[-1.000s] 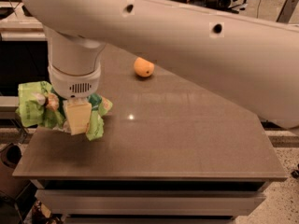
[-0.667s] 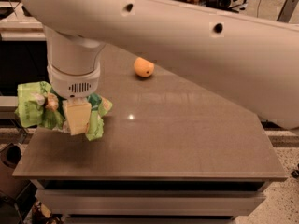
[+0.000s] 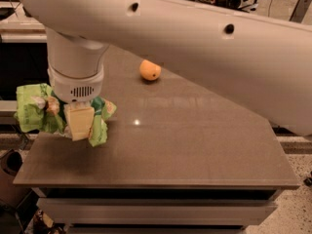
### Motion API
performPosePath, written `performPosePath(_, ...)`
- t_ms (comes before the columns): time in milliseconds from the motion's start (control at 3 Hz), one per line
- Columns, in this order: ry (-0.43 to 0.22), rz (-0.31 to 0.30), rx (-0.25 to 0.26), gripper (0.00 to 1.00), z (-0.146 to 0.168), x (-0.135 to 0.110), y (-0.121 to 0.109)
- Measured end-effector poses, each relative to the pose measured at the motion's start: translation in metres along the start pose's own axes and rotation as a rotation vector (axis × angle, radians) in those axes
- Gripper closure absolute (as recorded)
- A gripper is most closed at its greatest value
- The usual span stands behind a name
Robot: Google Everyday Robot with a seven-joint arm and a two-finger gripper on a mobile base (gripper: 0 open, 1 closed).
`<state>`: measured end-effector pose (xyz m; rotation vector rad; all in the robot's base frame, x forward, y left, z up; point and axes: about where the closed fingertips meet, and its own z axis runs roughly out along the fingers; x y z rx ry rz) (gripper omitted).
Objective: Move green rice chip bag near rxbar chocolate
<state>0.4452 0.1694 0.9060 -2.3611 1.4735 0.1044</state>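
The green rice chip bag (image 3: 34,108) is crumpled and bright green, hanging at the left edge of the table, partly off it. My gripper (image 3: 78,123) hangs from the white wrist over the bag's middle and is opening at the bag, with a pale finger (image 3: 79,122) in front of it. The bag looks lifted a little above the tabletop. The rxbar chocolate is out of view, likely hidden behind my arm.
A round orange fruit (image 3: 149,70) lies at the back middle of the brown table (image 3: 185,145). My large white arm (image 3: 204,43) spans the upper view and hides the table's back right. The table's left edge is under the bag.
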Motion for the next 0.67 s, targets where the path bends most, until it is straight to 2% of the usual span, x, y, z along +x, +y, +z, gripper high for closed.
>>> performPosePath(333, 0.000, -0.003, 0.003, 0.00, -0.0011, -0.0013, 0.0003)
performPosePath(667, 0.000, -0.003, 0.003, 0.00, -0.0012, -0.0013, 0.0003)
